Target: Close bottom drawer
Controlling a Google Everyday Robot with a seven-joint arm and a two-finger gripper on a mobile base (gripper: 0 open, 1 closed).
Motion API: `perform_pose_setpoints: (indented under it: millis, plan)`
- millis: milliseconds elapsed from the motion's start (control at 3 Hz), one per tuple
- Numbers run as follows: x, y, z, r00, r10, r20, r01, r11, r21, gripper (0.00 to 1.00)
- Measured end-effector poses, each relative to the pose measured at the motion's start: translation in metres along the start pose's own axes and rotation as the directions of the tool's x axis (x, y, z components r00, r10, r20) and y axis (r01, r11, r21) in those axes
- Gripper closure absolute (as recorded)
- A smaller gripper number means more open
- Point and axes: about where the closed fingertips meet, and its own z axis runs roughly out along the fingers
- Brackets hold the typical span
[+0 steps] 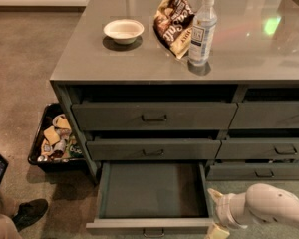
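Note:
The bottom drawer (152,190) of the left stack is pulled far out, showing its flat, bare grey floor. Its low front panel (149,226) lies along the bottom edge of the view, with a small dark pull handle (153,232) at its centre. My gripper (217,213) is at the end of the white arm (269,208) coming in from the lower right. It sits just outside the drawer's front right corner, level with the right side wall. One pale fingertip (213,194) points up-left, another (217,231) is low at the frame edge.
Two taller drawers (153,116) (153,148) above are shut, as are the right-hand drawers (269,148). On the counter stand a white bowl (123,30), a snack bag (173,22) and a water bottle (202,30). A black bin of packets (54,138) and a shoe (31,212) sit on the floor, left.

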Motion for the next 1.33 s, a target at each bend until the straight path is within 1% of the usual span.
perform_pose_setpoints:
  millis: [333,667,1000,1333]
  plan:
    - [0.032,-0.016,0.05,0.998,0.007,0.054,-0.006,0.9998,-0.016,0.0]
    - [0.066,-0.021,0.095,0.992,0.043,0.122,-0.035,0.9974,-0.063,0.18]
    - [0.097,-0.001,0.145,0.976,0.103,0.191,-0.075,0.9862,-0.147,0.42]
    - [0.116,0.018,0.18,0.962,0.149,0.229,-0.099,0.9716,-0.215,0.65]
